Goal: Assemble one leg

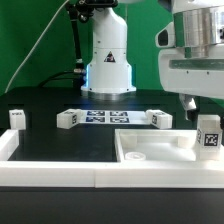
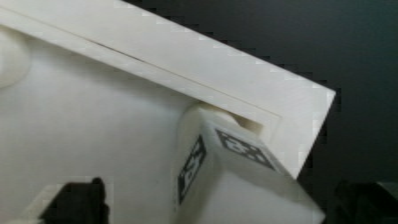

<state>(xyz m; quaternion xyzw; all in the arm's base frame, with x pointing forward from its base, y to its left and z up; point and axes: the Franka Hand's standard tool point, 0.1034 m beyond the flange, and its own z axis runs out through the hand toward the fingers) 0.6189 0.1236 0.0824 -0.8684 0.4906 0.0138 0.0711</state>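
Note:
The leg (image 1: pixel 208 135), a small white post with a black-and-white tag, stands upright at the near right corner of the wide white slab (image 1: pixel 150 150) at the exterior view's right. My gripper (image 1: pixel 199 104) hangs just above it, open. In the wrist view the leg (image 2: pixel 222 160) rises from the slab's corner (image 2: pixel 107 110) between my two dark fingertips (image 2: pixel 75 200), which stand well apart from it on both sides. Nothing is held.
Three more tagged white posts sit on the black table: one at the left (image 1: pixel 17 119), one left of centre (image 1: pixel 67 120) and one right of centre (image 1: pixel 160 120). The marker board (image 1: pixel 108 117) lies between them. A white rail (image 1: pixel 50 170) runs along the front. The robot base (image 1: pixel 108 60) stands behind.

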